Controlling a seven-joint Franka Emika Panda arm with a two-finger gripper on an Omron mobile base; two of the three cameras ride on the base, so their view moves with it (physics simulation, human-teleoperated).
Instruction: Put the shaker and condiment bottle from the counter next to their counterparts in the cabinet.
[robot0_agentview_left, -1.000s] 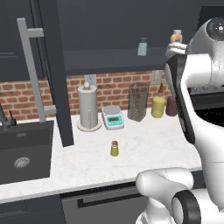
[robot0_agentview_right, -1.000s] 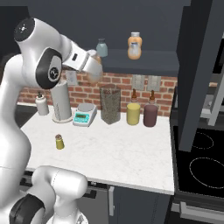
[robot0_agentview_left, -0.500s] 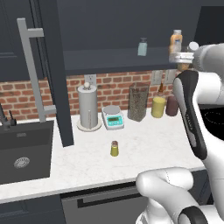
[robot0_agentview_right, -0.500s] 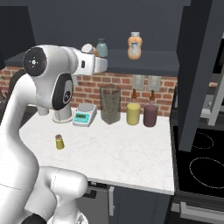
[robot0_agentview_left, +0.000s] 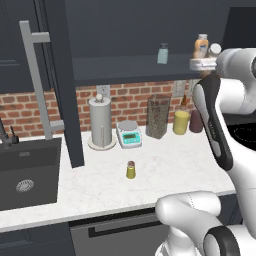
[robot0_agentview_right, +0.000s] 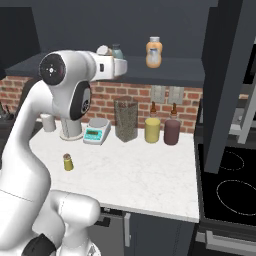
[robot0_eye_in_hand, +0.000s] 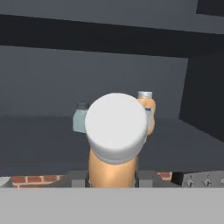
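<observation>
Shaker (robot0_agentview_left: 130, 170), yellow-green with a brownish cap, is seen upright on the white marble table (robot0_agentview_left: 170, 165) in the left base view, in front of the scale (robot0_agentview_left: 129, 134). Right base view: the claw (robot0_agentview_right: 121, 65) is raised at the cabinet (robot0_agentview_right: 170, 67) shelf, near the orange counterpart bottle (robot0_agentview_right: 154, 52). Hand view: an orange condiment bottle (robot0_eye_in_hand: 114, 144) with a whitish cap is clamped in the claw, close before the pale shaker (robot0_eye_in_hand: 80, 117).

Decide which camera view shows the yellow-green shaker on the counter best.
The left base view: the shaker stands unobstructed mid-counter, cap and body distinct. The right base view shows it smaller, beside the arm.
</observation>
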